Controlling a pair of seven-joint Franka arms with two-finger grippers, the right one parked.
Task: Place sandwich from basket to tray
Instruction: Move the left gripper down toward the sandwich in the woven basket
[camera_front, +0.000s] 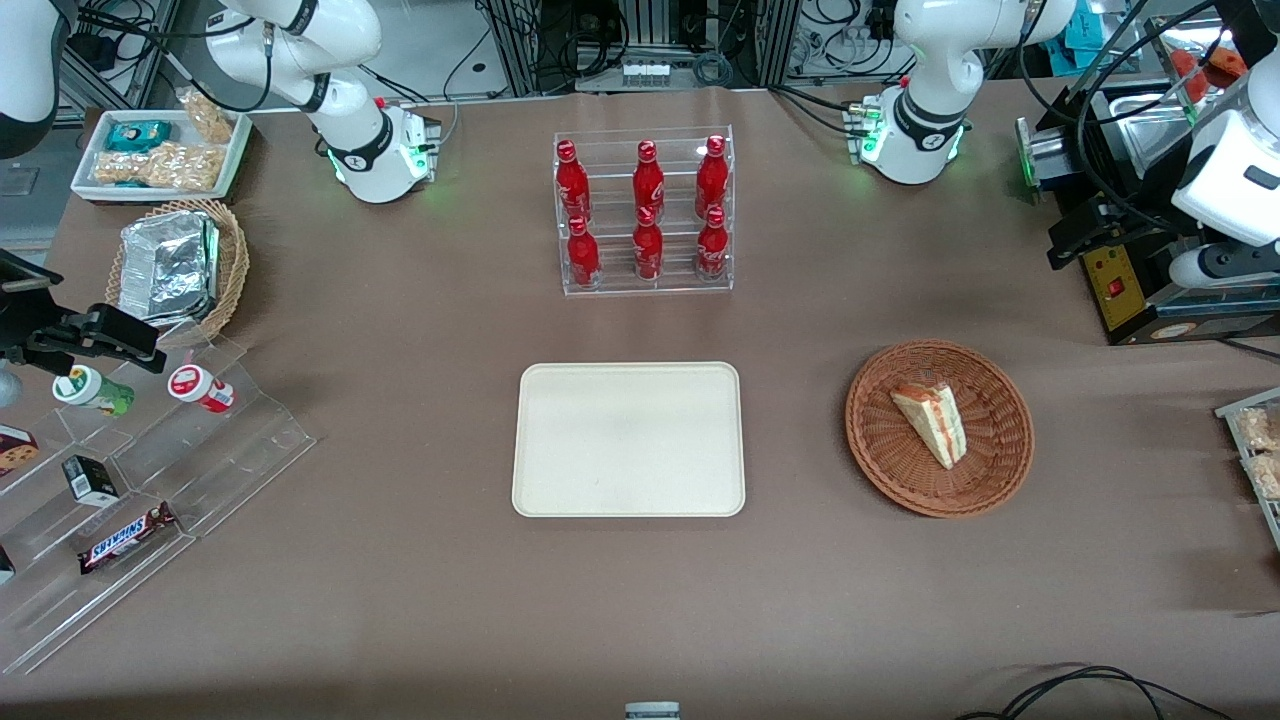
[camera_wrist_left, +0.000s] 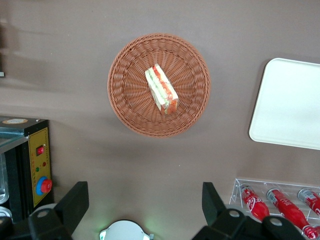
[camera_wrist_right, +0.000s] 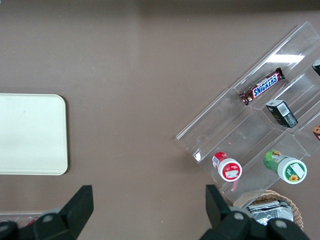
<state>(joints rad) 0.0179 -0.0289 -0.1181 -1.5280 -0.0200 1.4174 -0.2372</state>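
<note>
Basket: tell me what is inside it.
The basket holds one sandwich, lying on its weave. The weave under the sandwich is hidden. The pincer hangs open high above the table, holding nothing.

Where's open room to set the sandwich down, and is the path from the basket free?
The whole tray is bare. Bare tablecloth lies between it and the basket holding the sandwich. The bottle rack sits farther from the camera. The open gripper hangs above the table beside the basket.
</note>
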